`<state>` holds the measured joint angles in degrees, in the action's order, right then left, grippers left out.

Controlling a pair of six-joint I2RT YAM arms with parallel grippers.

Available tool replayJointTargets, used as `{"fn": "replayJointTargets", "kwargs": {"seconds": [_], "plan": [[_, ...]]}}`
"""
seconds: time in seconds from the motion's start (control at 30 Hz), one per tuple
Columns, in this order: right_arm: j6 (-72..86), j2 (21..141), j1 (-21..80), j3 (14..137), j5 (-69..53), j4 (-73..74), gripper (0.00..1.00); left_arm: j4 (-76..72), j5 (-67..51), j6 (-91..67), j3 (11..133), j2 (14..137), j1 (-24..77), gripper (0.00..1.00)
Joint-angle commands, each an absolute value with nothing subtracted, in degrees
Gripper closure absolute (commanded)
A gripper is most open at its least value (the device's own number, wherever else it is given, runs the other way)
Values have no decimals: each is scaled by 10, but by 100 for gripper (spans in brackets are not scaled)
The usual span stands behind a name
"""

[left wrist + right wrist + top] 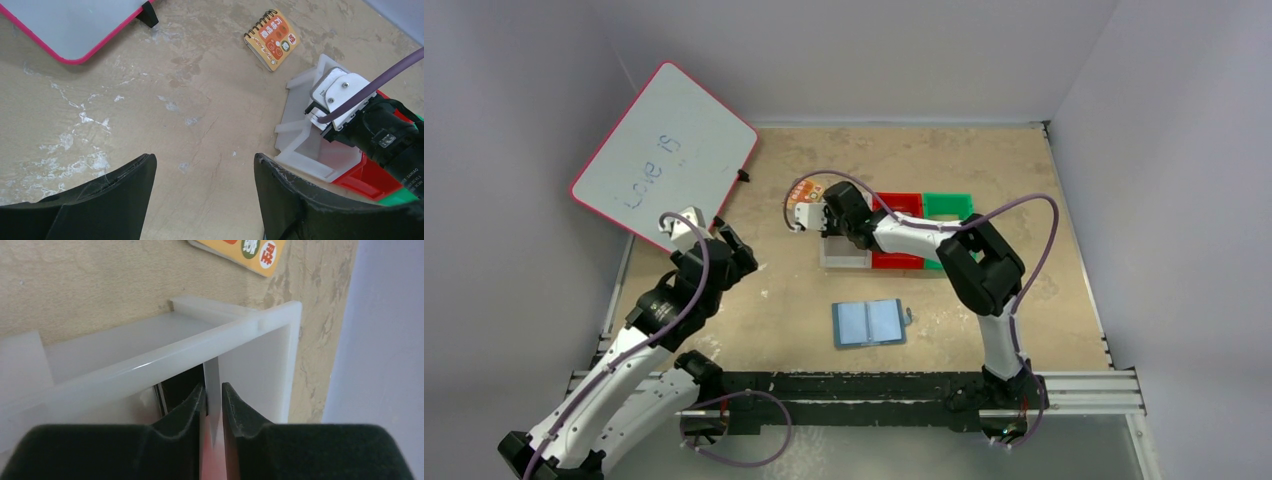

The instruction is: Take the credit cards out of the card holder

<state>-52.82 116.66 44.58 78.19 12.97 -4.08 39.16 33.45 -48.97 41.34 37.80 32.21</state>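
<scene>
Two grippers are in play, and the right gripper is caught right at the rim of the white bin. Its jaws are drawn almost together, and one thin silver-grey credit card is seen edge-on between the fingertips, poised over the bin's inner corner. Whether the pads are pressing on the card cannot be told.

Well to the left of the white bin, the left gripper is held above the bare table. Its two black fingers are spread wide, and nothing is held or touched.

One card holder is laid open flat, its lighter blue inside turned up, well apart from the white bin on the side nearer the arm bases.

"Love is" can be read in blue marker on the single pink-edged whiteboard, propped up far left of the white bin. One orange spiral notebook is seen just beyond the bin; printed characters can be seen on its cover.

Three bins are counted: the white one, a red bin touching it on the right, and a green bin beyond that.
</scene>
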Motion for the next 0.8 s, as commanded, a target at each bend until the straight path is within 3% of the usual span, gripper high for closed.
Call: {"fn": "replayJointTargets", "kwargs": {"seconds": [0.0, 0.13, 0.4, 0.53, 0.6, 0.73, 0.77], "plan": [[-530, 1145, 444, 798, 111, -30, 75, 388, 338, -489, 418, 376, 318, 28], [-519, 1120, 444, 801, 71, -8, 55, 390, 335, -482, 430, 388, 318, 28], [-447, 976, 441, 771, 35, -21, 47, 411, 356, -481, 502, 445, 318, 28], [-311, 808, 426, 664, 144, -184, 42, 436, 396, -479, 566, 479, 318, 28], [-203, 709, 418, 619, 204, -214, 26, 455, 423, -475, 600, 492, 318, 27], [-24, 548, 417, 569, 358, -108, 5, 483, 467, -460, 654, 507, 318, 27], [17, 514, 417, 564, 393, -64, 4, 491, 474, -455, 666, 509, 318, 25]]}}
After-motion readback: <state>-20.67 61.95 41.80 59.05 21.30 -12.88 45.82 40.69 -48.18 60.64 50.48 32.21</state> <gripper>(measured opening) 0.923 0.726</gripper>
